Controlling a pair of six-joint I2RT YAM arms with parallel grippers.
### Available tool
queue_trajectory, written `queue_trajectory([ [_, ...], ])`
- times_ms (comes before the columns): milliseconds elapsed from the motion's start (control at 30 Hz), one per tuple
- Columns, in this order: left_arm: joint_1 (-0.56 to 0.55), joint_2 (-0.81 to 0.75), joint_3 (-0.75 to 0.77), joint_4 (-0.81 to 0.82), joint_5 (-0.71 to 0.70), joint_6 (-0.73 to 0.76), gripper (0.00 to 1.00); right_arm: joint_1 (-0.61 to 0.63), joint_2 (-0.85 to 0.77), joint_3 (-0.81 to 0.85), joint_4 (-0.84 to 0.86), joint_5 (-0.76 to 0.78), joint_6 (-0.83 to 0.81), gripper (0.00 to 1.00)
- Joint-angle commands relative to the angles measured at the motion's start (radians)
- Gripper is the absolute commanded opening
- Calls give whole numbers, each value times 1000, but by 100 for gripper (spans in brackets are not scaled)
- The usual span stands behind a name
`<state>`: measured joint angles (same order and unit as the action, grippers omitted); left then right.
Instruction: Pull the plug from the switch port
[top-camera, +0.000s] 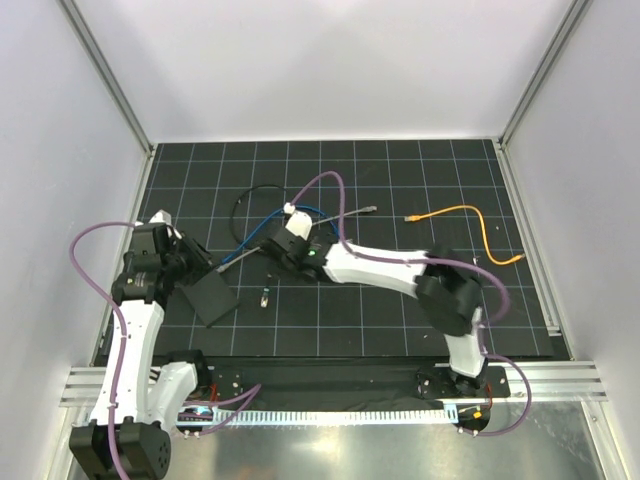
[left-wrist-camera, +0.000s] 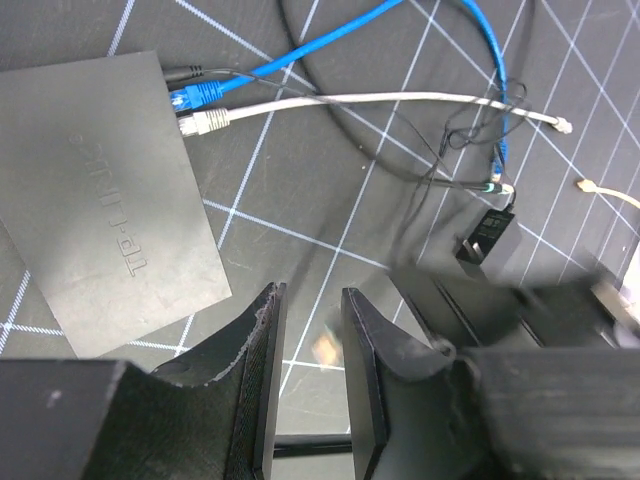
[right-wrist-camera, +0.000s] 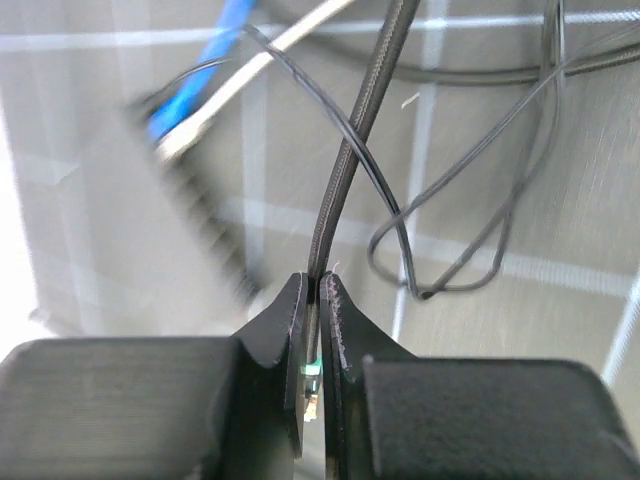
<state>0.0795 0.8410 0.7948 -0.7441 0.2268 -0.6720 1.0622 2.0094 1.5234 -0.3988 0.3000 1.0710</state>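
The switch (left-wrist-camera: 110, 190) lies at the near left, with the blue plug (left-wrist-camera: 195, 97) and white plug (left-wrist-camera: 205, 122) seated. The right gripper (right-wrist-camera: 318, 290) clamps the black cable (right-wrist-camera: 352, 135); the left gripper (left-wrist-camera: 312, 300) is parted and empty. Brace the switch, then pull straight out along the port axis.

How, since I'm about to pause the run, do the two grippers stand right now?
Left gripper: jaws open, nothing between them.
Right gripper: jaws closed on the black braided cable.
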Motion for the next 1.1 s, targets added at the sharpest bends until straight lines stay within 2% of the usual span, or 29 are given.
queue_trajectory([
  [0,-1,-36,-5,32,14,9,33,28,-254,-74,127,-16,-117,1],
  [67,-3,-45,-5,32,11,8,34,30,-346,-124,179,-44,-152,1],
  [200,-3,-45,-6,32,8,6,34,27,-441,-109,195,-68,-242,1],
  [433,-4,-57,-12,31,-15,-5,34,9,-515,95,114,5,-477,1],
  [600,-4,-57,-9,28,-24,-6,35,-27,-520,237,75,-1,-592,1],
  [767,-3,-59,-8,20,-38,-6,35,-56,-482,398,38,-53,-618,1],
  [900,-4,-59,-3,15,-38,-5,35,-56,-448,512,-17,-26,-654,1],
  [1000,-3,-63,-6,17,-37,-8,35,-64,-420,497,-67,-16,-668,15],
  [1067,-4,-63,-6,20,-37,-8,35,-65,-403,443,-101,-9,-686,31],
])
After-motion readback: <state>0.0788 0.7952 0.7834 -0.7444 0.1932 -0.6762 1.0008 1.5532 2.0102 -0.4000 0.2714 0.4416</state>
